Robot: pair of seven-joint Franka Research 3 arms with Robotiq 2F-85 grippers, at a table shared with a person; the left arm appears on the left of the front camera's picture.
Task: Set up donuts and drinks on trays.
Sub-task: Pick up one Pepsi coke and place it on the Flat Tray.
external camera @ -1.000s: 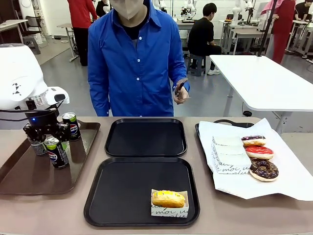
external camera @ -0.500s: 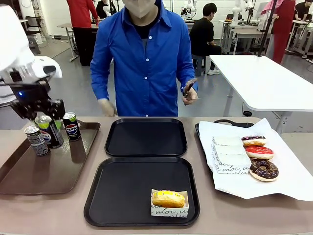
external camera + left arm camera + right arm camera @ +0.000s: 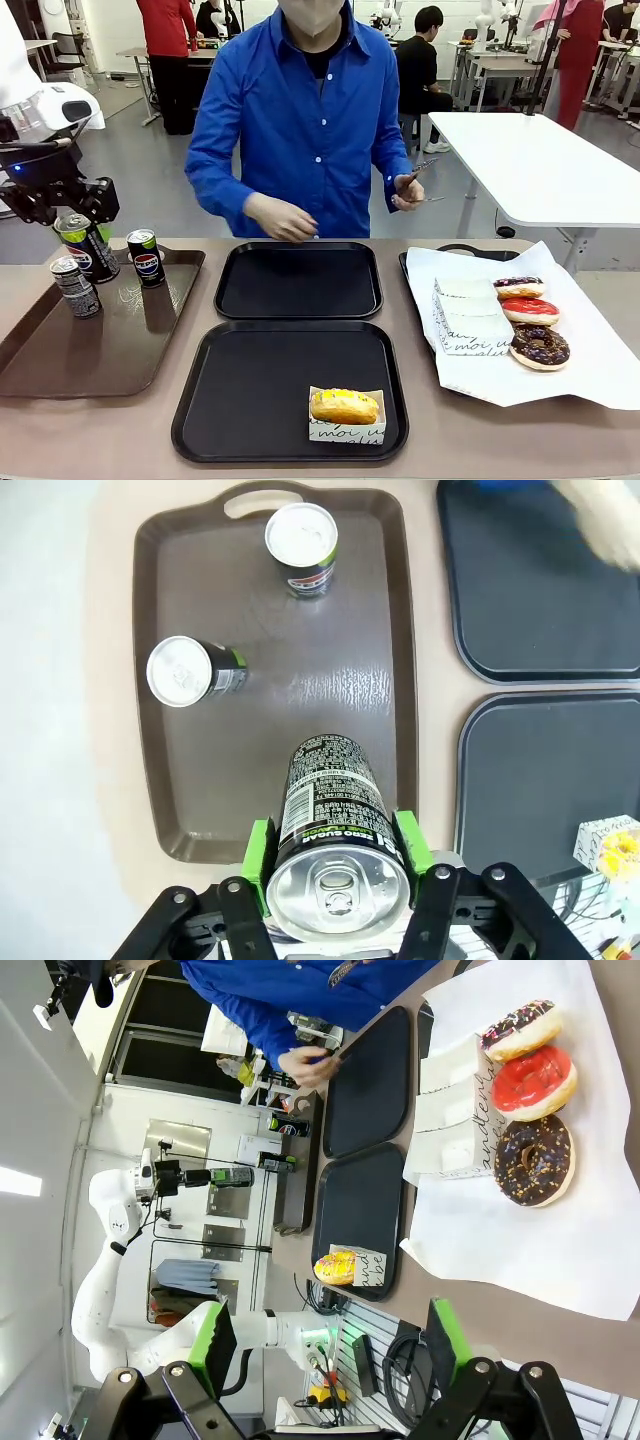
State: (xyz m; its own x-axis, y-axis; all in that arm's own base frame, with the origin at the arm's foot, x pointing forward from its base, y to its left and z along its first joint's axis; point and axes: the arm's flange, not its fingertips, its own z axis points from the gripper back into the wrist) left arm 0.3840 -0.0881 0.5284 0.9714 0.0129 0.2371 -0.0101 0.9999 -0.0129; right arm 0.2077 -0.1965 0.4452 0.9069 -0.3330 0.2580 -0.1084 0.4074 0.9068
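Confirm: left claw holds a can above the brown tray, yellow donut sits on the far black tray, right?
Wrong tray: the front view shows the yellow donut on the near black tray. The left claw does hold a can above the brown tray.

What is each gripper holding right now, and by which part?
Left gripper: a black soda can, pinched on its sides near the top, above the brown tray. Right gripper: open, holding nothing.
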